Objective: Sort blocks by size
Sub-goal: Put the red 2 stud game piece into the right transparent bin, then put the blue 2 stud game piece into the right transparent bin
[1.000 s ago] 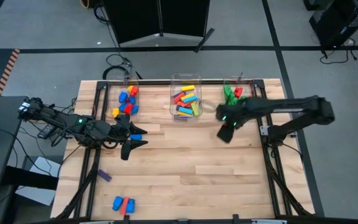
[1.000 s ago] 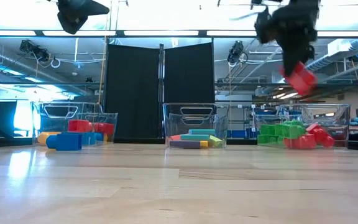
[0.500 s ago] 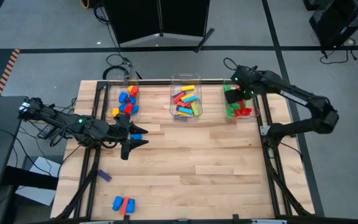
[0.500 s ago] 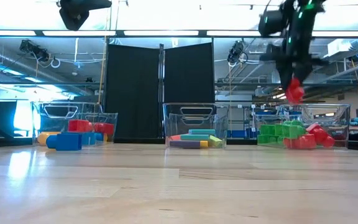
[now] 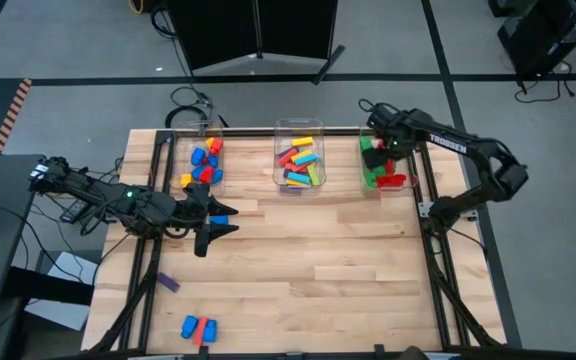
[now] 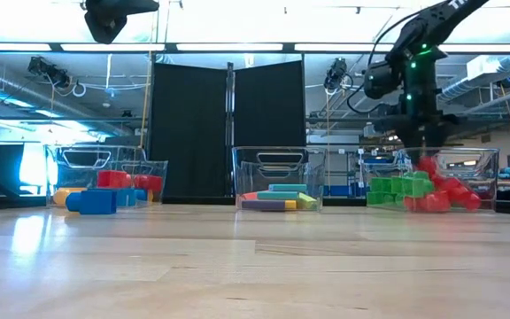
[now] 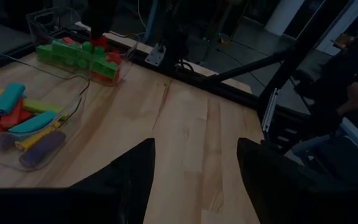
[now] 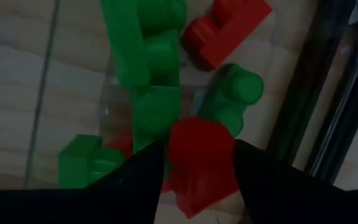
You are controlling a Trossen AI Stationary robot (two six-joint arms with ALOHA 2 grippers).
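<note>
Red block (image 8: 199,163) sits right between the right gripper (image 5: 382,147) jaws, hanging over the far-right bin (image 5: 402,166) with the green and red chunky ones, so it basically just has to drop straight down. Can't tell if the jaws are gripping it or already letting go. Left gripper (image 5: 211,222) hangs over the bench (image 5: 318,260) with jaws apart and empty, and it's the nearer arm to the loose blocks (image 5: 198,327) at the near-left corner.
</note>
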